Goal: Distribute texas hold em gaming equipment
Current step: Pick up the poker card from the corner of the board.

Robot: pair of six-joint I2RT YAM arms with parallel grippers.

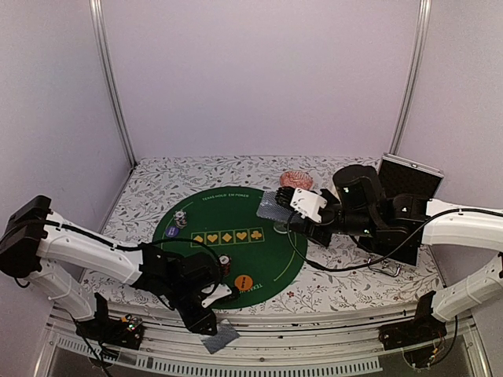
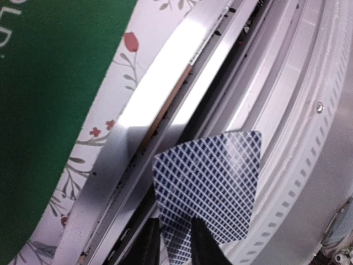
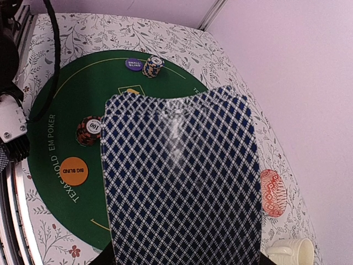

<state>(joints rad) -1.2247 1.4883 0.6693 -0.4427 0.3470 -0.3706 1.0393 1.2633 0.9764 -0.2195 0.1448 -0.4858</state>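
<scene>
My right gripper (image 1: 286, 209) is shut on a deck of blue-backed playing cards (image 1: 271, 206) above the far right of the green poker mat (image 1: 263, 255). In the right wrist view the deck (image 3: 176, 176) fills the middle of the frame. My left gripper (image 1: 211, 316) hangs over the table's front rail. Its jaws stand narrowly apart, with a corner of one card (image 2: 209, 182) between the fingers (image 2: 201, 243). That card (image 1: 219, 337) lies on the rail. On the mat are an orange button (image 3: 74, 170), a purple button (image 3: 133, 64) and two chip stacks (image 3: 89, 130) (image 3: 153, 65).
A pink-patterned bowl (image 1: 297, 180) sits beyond the mat at the back. A cream mug (image 3: 291, 251) stands near it. An open black case (image 1: 409, 177) is at the back right. The metal front rail (image 2: 138, 127) runs along the table's near edge.
</scene>
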